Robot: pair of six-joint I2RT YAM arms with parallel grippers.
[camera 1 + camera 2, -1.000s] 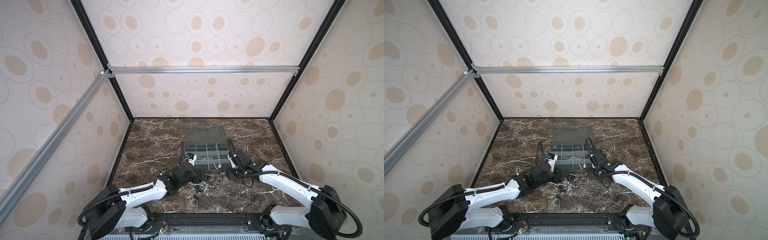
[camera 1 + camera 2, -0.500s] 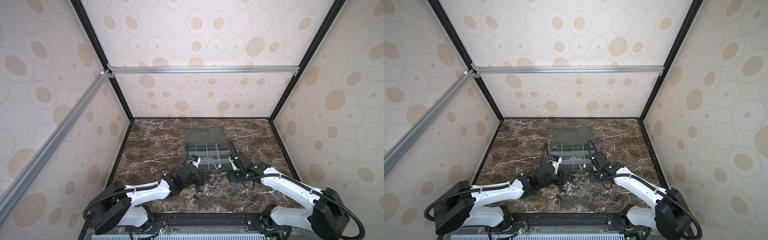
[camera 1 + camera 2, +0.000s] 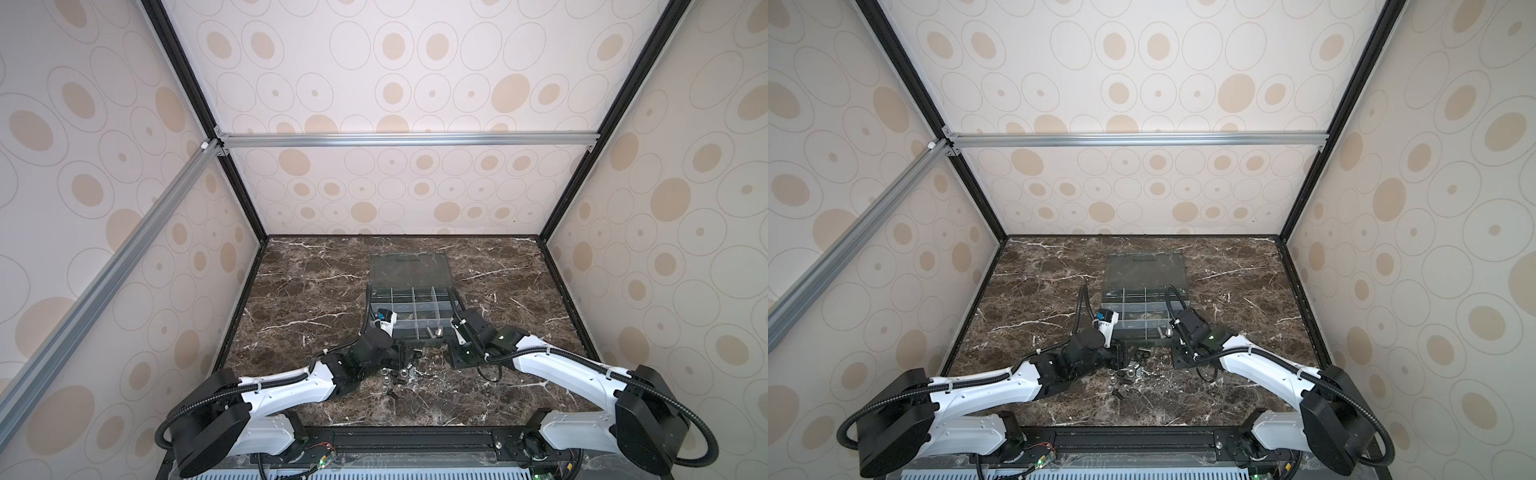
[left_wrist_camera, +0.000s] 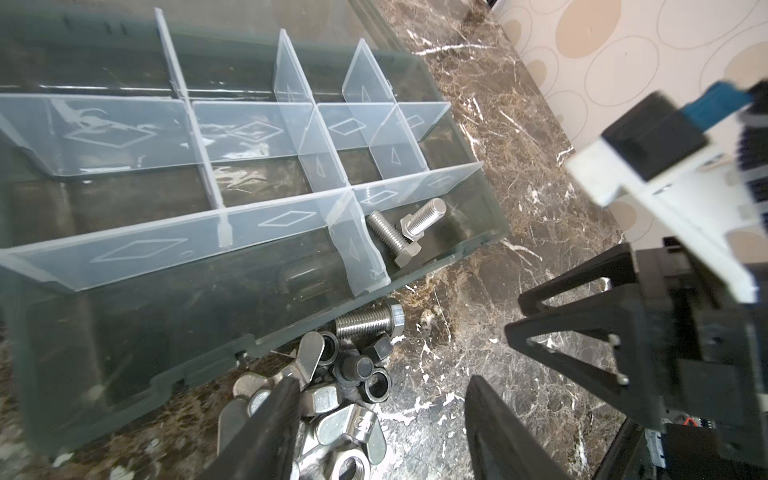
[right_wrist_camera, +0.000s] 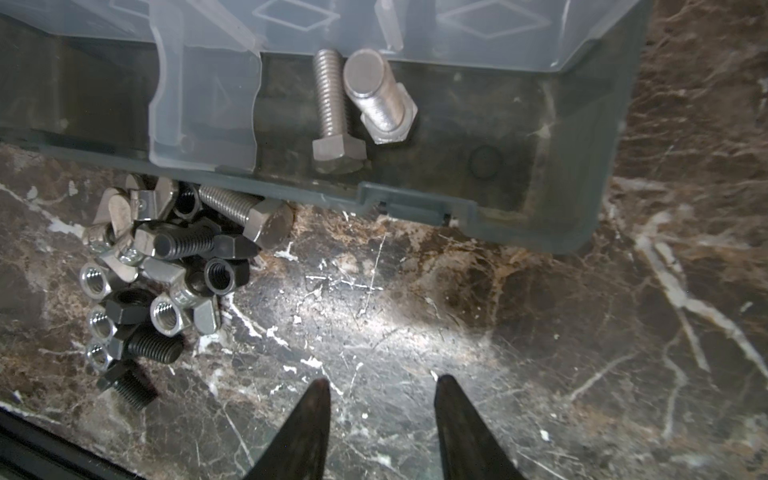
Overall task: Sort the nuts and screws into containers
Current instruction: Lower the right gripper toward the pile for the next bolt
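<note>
A pile of screws and nuts (image 5: 166, 270) lies on the marble against the front wall of the organizer box (image 3: 371, 300), seen in both top views (image 3: 1131, 370). It mixes black and silver screws, hex nuts and wing nuts (image 4: 353, 428). Two silver screws (image 4: 399, 237) lie in the box's near right corner container (image 5: 478, 124); the other containers look empty. My left gripper (image 4: 382, 395) is open, one finger (image 4: 282, 411) over the pile, nothing held. My right gripper (image 5: 382, 382) is open over bare marble, right of the pile.
The box's clear lid (image 3: 409, 270) lies flat behind it. Patterned enclosure walls surround the marble floor (image 3: 311, 291). In the left wrist view the right arm's gripper (image 4: 582, 340) stands close by, beside the box's front corner. A black rail (image 3: 415, 436) runs along the front edge.
My left gripper has moved right and down onto the pile, its jaws narrowing a little. The right gripper has drawn slightly back from the box towards the front.
</note>
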